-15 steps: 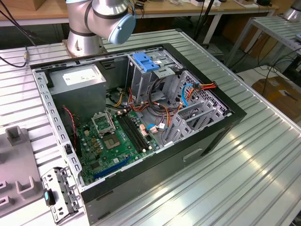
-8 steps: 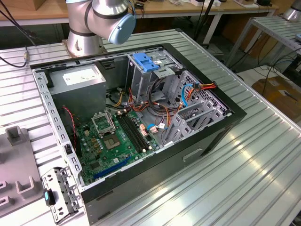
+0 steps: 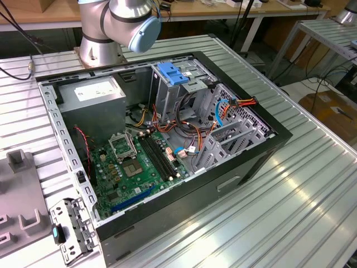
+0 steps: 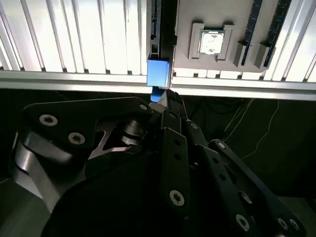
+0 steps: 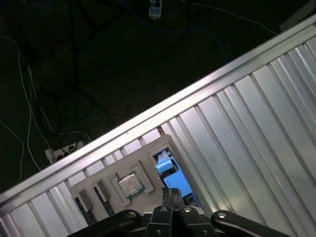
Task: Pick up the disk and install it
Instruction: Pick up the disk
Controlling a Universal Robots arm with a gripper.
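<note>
While the gripper (image 5: 171, 190) hovers at the disk (image 5: 173, 177) on the grey holder's (image 5: 148, 158) edge | pincer narrow, nothing grasped | best kept square and centred on disk, clear of chip (image 5: 131, 183)

silver arm (image 3: 106, 25), pale blue joint cap (image 3: 146, 30), black claw (image 4: 164, 96) links, round silver screws (image 4: 176, 197)

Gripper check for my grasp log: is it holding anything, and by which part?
No, nothing. The gripper is at the blue end of the disk, but it does not grip that end.
</note>
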